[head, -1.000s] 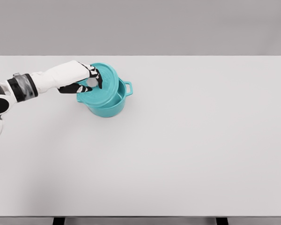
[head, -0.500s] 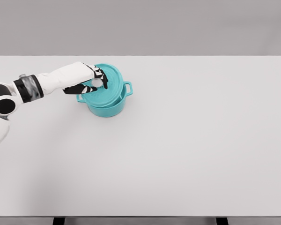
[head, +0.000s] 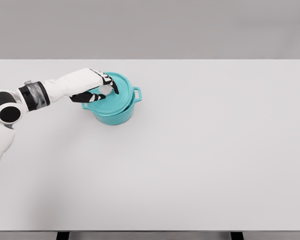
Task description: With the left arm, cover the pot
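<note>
From the left edge the left hand (head: 92,85) reaches across the white bench (head: 200,150), its fingers (head: 110,84) closed around the knob of the teal lid (head: 117,95). The lid sits on the teal pot (head: 121,114), at the bench's far left part.

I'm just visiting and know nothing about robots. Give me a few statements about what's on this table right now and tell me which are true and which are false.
1. The pot is teal. True.
2. The left hand grips the lid by its knob. True.
3. The lid lies on the table beside the pot. False: it sits on top of the pot.
4. The pot stands at the table's right end. False: it stands on the left part of the white table.
5. Both hands are at the pot. False: only the left shows.
</note>
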